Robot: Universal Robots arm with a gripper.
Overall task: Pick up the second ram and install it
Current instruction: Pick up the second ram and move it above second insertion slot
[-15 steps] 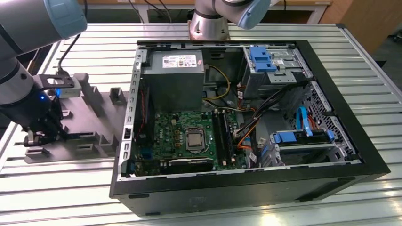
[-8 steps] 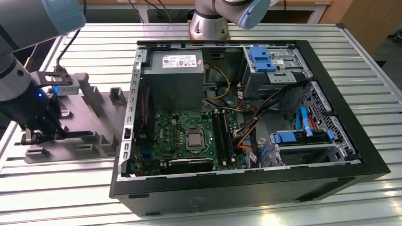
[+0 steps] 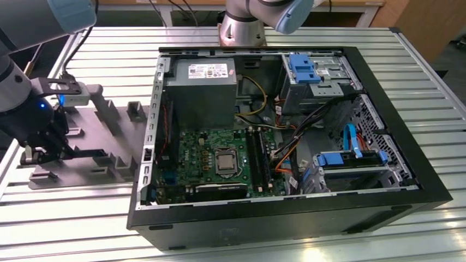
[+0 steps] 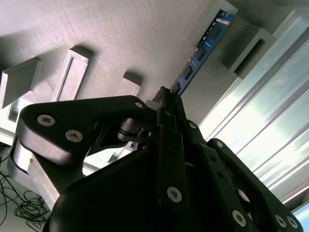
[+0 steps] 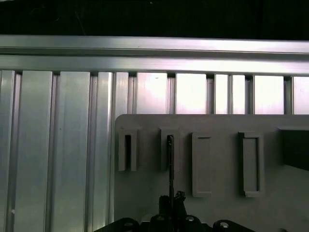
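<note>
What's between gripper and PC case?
The grey holder tray with its raised blocks, in the exterior view. The gripper has its jaws shut on the ram stick, in the second wrist view.

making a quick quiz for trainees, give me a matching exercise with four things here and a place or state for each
Things:
1 ram
2 gripper
3 case
4 psu

Places or states:
a grey box inside the case
b black, open, on the slatted table
c shut on the ram
d on edge in a holder slot

Pairs: 1-d, 2-c, 3-b, 4-a
</note>
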